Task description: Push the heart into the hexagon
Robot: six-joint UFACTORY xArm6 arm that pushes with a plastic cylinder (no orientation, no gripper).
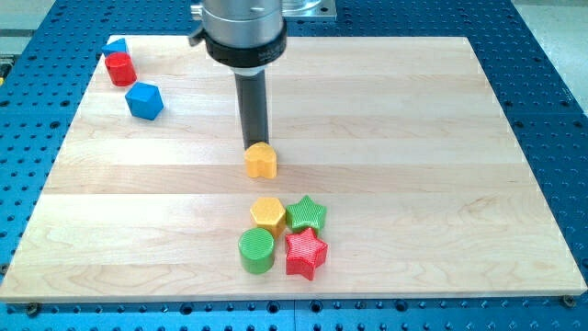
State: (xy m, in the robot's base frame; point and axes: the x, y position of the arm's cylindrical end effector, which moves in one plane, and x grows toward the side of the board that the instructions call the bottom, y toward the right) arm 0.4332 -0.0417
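Note:
The yellow heart block [261, 161] lies near the board's middle. My tip [255, 144] is right behind it, on the side toward the view's top, touching or almost touching it. The yellow hexagon [267, 213] lies below the heart toward the view's bottom, with a gap of bare board between them. The hexagon sits in a tight cluster with a green star [307, 214] on its right, a green cylinder [256, 251] below it and a red star [305, 254] at its lower right.
At the view's top left lie a blue hexagon-like block [144, 100], a red cylinder [119, 69] and a small blue block [116, 46] behind it. The wooden board [413, 138] lies on a blue perforated table.

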